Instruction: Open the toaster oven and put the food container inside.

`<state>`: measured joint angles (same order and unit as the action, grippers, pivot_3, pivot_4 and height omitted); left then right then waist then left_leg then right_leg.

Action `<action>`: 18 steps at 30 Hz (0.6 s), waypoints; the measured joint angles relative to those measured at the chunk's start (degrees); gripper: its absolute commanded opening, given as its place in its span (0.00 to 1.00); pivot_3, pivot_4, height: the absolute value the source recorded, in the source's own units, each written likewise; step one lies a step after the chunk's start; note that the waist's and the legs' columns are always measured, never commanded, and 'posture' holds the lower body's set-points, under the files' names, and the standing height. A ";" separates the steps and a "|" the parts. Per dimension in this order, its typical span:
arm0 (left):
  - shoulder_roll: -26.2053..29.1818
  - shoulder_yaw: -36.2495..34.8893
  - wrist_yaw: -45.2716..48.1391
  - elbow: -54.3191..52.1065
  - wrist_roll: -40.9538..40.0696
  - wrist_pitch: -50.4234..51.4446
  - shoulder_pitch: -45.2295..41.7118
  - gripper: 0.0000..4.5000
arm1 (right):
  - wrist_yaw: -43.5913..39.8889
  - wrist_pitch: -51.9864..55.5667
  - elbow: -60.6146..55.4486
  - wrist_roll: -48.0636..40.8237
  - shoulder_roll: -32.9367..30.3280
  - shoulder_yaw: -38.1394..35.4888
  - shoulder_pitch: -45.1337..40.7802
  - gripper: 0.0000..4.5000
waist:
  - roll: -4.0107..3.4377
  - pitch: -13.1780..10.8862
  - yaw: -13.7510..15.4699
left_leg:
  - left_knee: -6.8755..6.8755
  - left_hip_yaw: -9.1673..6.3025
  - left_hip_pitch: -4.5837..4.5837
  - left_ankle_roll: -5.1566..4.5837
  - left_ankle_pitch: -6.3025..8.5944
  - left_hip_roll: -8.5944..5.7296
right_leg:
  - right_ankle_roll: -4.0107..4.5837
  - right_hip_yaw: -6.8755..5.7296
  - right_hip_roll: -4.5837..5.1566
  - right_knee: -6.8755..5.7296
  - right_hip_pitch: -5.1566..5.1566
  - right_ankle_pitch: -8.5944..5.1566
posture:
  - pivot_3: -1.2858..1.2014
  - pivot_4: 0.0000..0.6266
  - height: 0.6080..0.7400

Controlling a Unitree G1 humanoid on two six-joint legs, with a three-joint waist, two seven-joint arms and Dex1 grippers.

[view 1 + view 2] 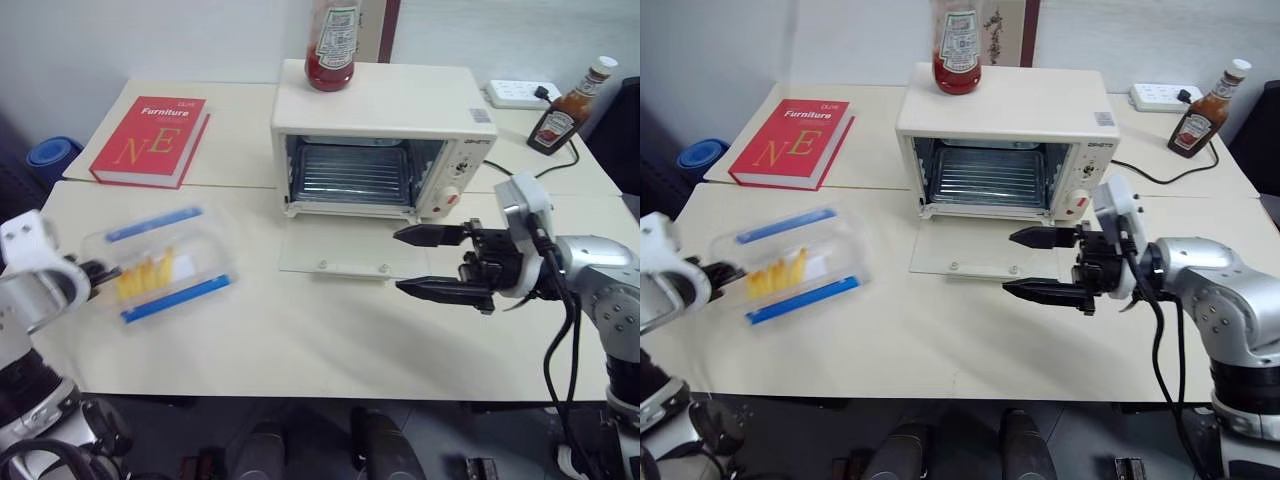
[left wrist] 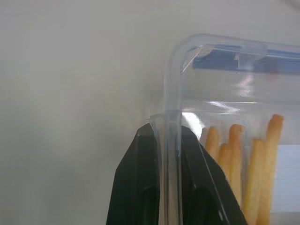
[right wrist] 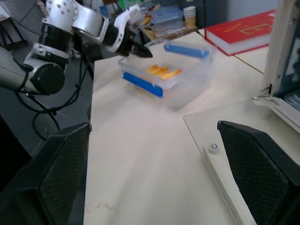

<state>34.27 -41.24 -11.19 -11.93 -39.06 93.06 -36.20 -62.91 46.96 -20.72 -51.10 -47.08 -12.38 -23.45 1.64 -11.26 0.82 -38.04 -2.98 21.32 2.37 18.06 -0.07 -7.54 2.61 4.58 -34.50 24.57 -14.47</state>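
Two fingers (image 2: 140,178) astride food container (image 2: 234,140) wall.

The clear food container (image 1: 160,262), with blue side clips and yellow fries inside, sits tilted at the left hand (image 1: 92,271), whose fingers pinch its wall. The cream toaster oven (image 1: 380,140) stands beyond the right hand (image 1: 428,262), its glass door dropped flat, wire rack exposed.

oven door (image 1: 985,257) down flat | right gripper (image 1: 1040,264) spread beside it | food container (image 1: 790,265) well left (tilted)
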 measured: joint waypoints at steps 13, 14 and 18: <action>-4.39 21.40 -13.69 9.29 -24.51 -0.02 -15.55 0.02 | 10.22 1.49 -9.41 -4.65 -0.65 -12.52 16.37 1.00 | 0.00 0.00 -0.66 | 0.00 0.13 -0.11 -0.04 -0.07 -0.07 | -0.10 0.17 -0.04 -0.14 -0.02 0.05 | 0.52 0.24 1.00; -5.72 22.58 -14.67 10.95 -24.95 -0.02 -17.06 0.02 | 10.76 1.48 -10.38 -5.04 -0.75 -13.50 17.31 1.00 | 0.00 0.00 -0.57 | -0.01 0.14 -0.11 -0.06 -0.08 -0.10 | -0.13 0.20 -0.03 -0.13 -0.05 0.07 | 0.52 0.24 1.00; -9.78 25.66 -17.04 16.69 -24.34 -0.03 -22.94 0.02 | 12.02 1.42 -13.43 -6.51 -1.45 -16.72 21.13 1.00 | 0.02 -0.01 -0.86 | 0.02 0.20 -0.10 -0.06 -0.08 -0.10 | -0.15 0.24 -0.04 -0.07 -0.01 0.08 | 0.52 0.24 1.00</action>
<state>24.49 -15.59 -28.23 4.77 -63.41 93.03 -59.14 -50.89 48.37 -34.15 -57.61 -48.52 -29.10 -2.33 1.66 -11.27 -0.04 -38.02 -2.78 21.23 2.31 17.98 -0.18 -7.69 2.85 4.55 -34.58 24.56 -14.39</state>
